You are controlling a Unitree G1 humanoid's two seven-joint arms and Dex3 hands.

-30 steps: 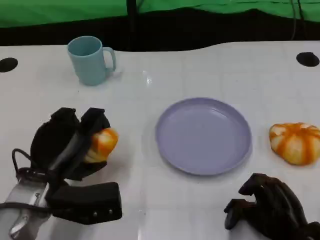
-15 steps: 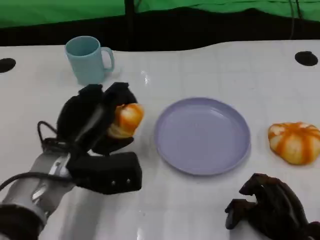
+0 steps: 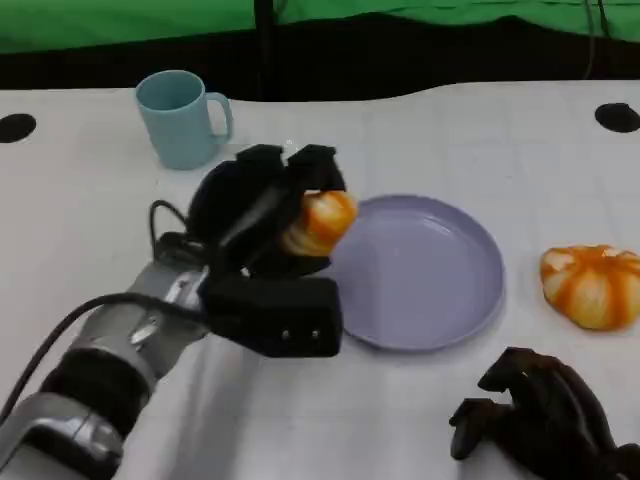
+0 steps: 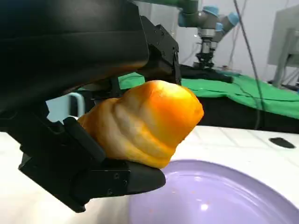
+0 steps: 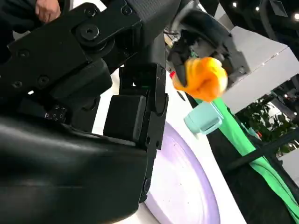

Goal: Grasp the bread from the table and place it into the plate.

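My left hand (image 3: 262, 215) grips an orange-and-cream piece of bread (image 3: 318, 222) and holds it in the air at the left rim of the lilac plate (image 3: 440, 300). In the left wrist view the bread (image 4: 145, 122) sits between black fingers (image 4: 88, 163), just above the plate (image 4: 219, 200). The right wrist view catches the held bread (image 5: 202, 77) beyond the plate (image 5: 184, 186). My right hand (image 3: 540, 415) hovers above the table at the front right, fingers curled in, holding nothing.
A second orange-striped bread roll (image 3: 592, 285) lies right of the plate. A light blue mug (image 3: 180, 118) stands at the back left. Dark round holes (image 3: 617, 117) mark the table's far corners; a green cloth hangs behind.
My left hand has lifted the bread and carried it right and away from me, from the table's left side to the plate's left rim. The right hand has stayed put.
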